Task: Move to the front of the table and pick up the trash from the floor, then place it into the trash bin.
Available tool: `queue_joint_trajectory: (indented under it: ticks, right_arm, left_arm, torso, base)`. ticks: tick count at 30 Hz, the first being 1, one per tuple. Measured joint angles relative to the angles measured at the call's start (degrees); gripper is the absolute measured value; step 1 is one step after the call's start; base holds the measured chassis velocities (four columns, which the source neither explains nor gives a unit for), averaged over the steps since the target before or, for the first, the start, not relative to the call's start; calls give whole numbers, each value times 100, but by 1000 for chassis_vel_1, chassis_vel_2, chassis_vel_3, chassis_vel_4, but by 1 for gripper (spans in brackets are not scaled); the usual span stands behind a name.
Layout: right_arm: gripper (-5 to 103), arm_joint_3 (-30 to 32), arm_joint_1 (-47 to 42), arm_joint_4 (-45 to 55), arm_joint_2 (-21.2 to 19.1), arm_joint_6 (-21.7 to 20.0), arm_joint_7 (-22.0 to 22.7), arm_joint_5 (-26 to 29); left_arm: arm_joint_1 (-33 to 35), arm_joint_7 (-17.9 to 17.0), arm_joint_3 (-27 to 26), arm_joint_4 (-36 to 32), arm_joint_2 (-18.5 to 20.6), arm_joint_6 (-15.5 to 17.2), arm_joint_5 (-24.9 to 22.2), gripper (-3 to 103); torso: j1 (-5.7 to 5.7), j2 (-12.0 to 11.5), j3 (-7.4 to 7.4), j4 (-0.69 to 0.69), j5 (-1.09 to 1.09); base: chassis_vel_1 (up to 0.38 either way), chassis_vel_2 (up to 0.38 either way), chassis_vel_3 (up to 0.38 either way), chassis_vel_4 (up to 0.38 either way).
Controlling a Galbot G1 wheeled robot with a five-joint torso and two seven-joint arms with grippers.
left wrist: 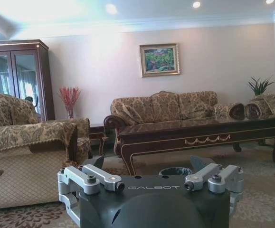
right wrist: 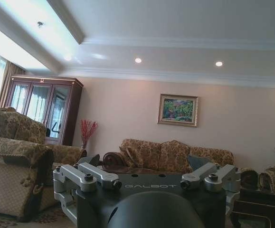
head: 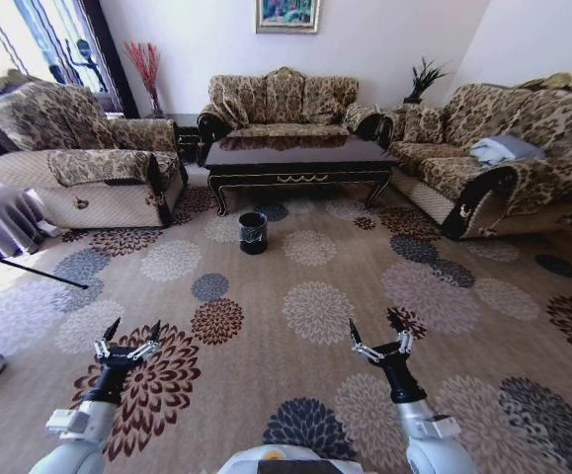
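Position: I stand well back from the long glossy near-black coffee surface [head: 300, 163].
Bin: small black cylindrical trash bin [head: 253, 233] on the patterned beige floor [head: 315, 316], before it.
End effectors: my left end effector [head: 127, 340] and right end effector [head: 381, 337], both spread, empty, held low for driving.
Trash: not discernible.

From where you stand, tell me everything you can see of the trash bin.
The trash bin is a small black cylinder standing upright on the patterned carpet, just in front of the long dark coffee table toward its left end, not touching it. Its top is open, and shiny clear plastic catches light around its body. In the left wrist view its rim peeks above the gripper body, below the table's apron. Nothing touches it but the floor.
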Motion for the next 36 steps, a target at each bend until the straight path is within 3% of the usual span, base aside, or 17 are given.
queue_joint_trajectory:
  ticks: [36]
  right_arm:
    - [100, 0, 0, 0, 0, 0, 0, 0]
  left_arm:
    - [0, 0, 0, 0, 0, 0, 0, 100]
  torso:
    - [359, 873, 515, 0, 0]
  base:
    - [0, 0, 0, 0]
